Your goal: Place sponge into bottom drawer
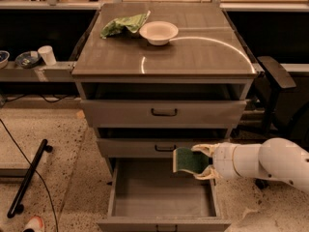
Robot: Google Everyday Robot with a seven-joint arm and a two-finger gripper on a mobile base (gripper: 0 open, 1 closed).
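- The gripper [198,161] sits at the lower right of the frame, at the end of a white arm [263,161] that reaches in from the right edge.
- Its two pale fingers [202,149] are closed narrowly around the sponge [187,161], one above it and one below.
- The sponge is held on edge with its dark green scouring face toward the camera. It hangs over the right part of the open bottom drawer [154,190], just below the front of the middle drawer [140,148], and does not touch the drawer floor.
- The bottom drawer is pulled out toward the bottom edge of the frame, and its plain grey floor is bare.
- The middle drawer and the top drawer [120,113] are pushed in, each with a black handle at its centre.
- On the cabinet top [193,57], toward the upper middle of the frame, a white bowl [159,32] stands with a crumpled light green bag [123,25] just to its left, touching or nearly touching the bowl's rim.
- At the left edge a white cup [47,54] stands on a low shelf.
- A black bar [29,178] lies on the speckled floor [72,178] at lower left.
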